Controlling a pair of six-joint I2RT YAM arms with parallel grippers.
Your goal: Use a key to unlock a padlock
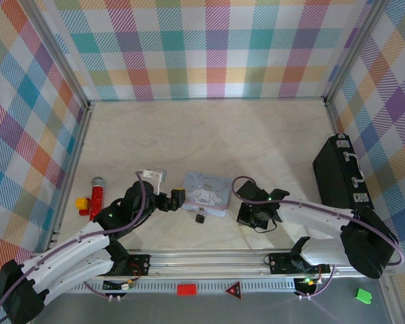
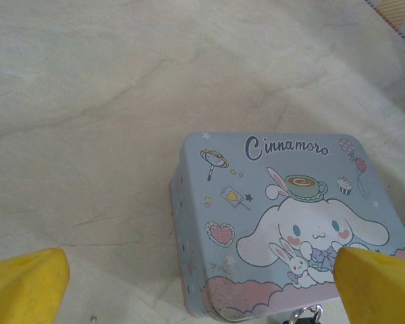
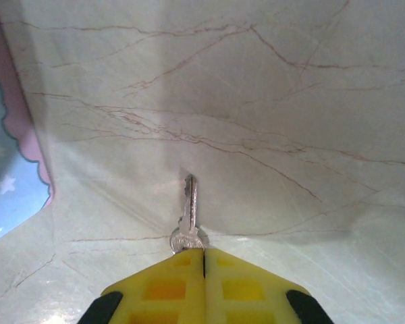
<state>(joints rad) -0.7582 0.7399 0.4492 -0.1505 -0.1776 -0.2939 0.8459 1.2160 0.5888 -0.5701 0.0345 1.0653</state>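
The tiny black padlock (image 1: 200, 218) lies on the table against the near edge of the pastel cartoon tin (image 1: 206, 192). In the left wrist view its silvery shackle (image 2: 305, 315) peeks out below the tin (image 2: 290, 223). My left gripper (image 1: 179, 200) hovers at the tin's left side. It is open (image 2: 202, 297), one yellow fingertip (image 2: 23, 287) on each side and nothing between them. Right of the tin, my right gripper (image 1: 246, 216) is low over the table. It is shut (image 3: 204, 253) on the round head of the small silvery key (image 3: 189, 206), whose blade sticks out forward.
A red-and-yellow toy with a grey top (image 1: 94, 196) lies at the left wall. A white camera mount sits on my left arm's wrist. A black case (image 1: 341, 179) stands along the right wall. The tin's pink edge (image 3: 13, 135) is left of the key.
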